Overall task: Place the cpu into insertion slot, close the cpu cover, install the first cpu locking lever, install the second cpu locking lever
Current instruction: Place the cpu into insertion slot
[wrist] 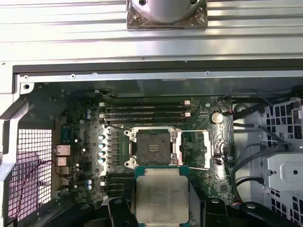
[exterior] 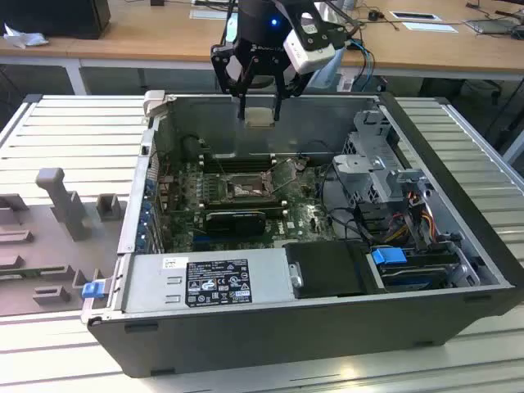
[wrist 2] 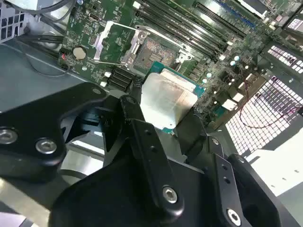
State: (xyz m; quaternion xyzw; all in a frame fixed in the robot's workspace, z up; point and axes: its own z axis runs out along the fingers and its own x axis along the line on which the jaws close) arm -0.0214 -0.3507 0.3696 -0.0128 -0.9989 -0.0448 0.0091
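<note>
Above the case's far side, the gripper (exterior: 259,113) pinches the cpu (exterior: 259,119) by two opposite edges, well clear of the slot (exterior: 246,188) on the board below. The cover (wrist 2: 130,53) stands open. The chip looks light, thin and stiff. Its underside is likely delicate, so gripping it by the edges suits it.

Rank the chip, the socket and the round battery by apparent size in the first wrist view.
1. chip: largest; the chip is closer to the camera.
2. socket: smaller than the chip.
3. round battery: smallest.
</note>
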